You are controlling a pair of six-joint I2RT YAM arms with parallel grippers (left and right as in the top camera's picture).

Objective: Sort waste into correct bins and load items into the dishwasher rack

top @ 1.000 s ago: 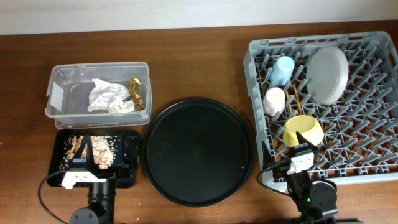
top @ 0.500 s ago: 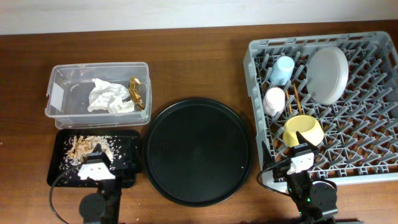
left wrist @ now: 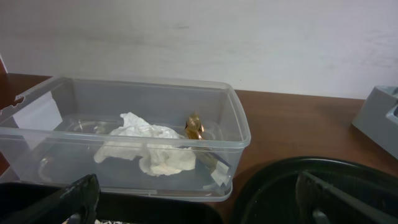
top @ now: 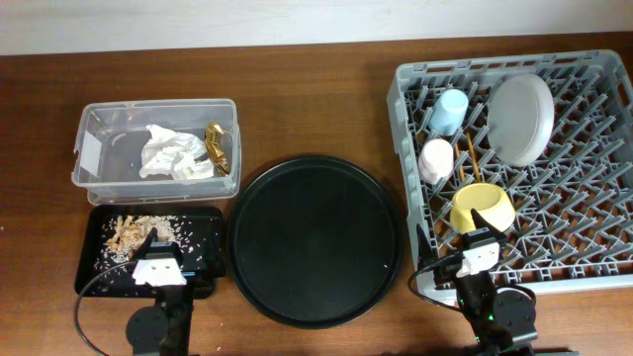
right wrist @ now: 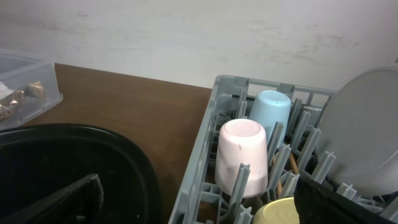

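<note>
Dark brown wood table (top: 326, 109), white wall (top: 297, 20) behind (L fingers (left wrist: 69, 199) & R fingers (right wrist: 348, 202) wide apart, empty)

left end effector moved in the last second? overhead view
Yes. The left end effector shifted right over the shallow black rectangular tray, toward the large round black tray, and turned to face the clear plastic tub.

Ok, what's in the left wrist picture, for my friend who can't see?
A clear plastic tub holds a crumpled white tissue and a small gold wrapper. The open left gripper frames the bottom corners, beside the edge of a round black tray.
</note>
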